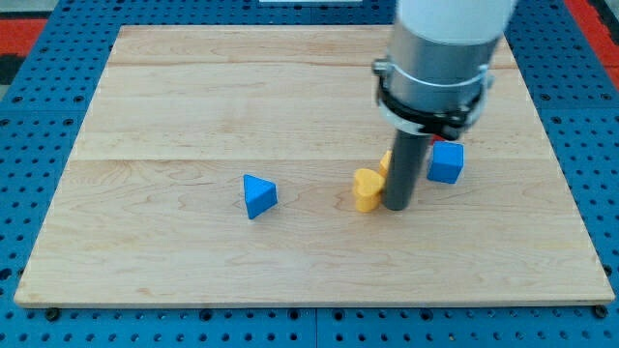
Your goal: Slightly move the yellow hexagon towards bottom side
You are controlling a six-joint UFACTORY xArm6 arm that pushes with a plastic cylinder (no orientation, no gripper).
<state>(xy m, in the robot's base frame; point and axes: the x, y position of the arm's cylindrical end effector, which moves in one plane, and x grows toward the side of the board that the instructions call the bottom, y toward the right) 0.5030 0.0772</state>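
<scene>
My tip (398, 206) rests on the wooden board (193, 106) right of centre. A yellow block (367, 188), rounded like a heart, lies just left of the tip, touching or nearly touching the rod. Another yellow block (385, 161), which may be the hexagon, peeks out behind the rod at its upper left; most of it is hidden. A blue cube-like block (446, 162) sits just right of the rod. A sliver of red (442, 141) shows above the blue cube under the arm's body.
A blue triangle block (258, 195) lies left of centre, well apart from the tip. The arm's wide grey body (440, 58) covers the board's upper right. A blue pegboard (39, 116) surrounds the board.
</scene>
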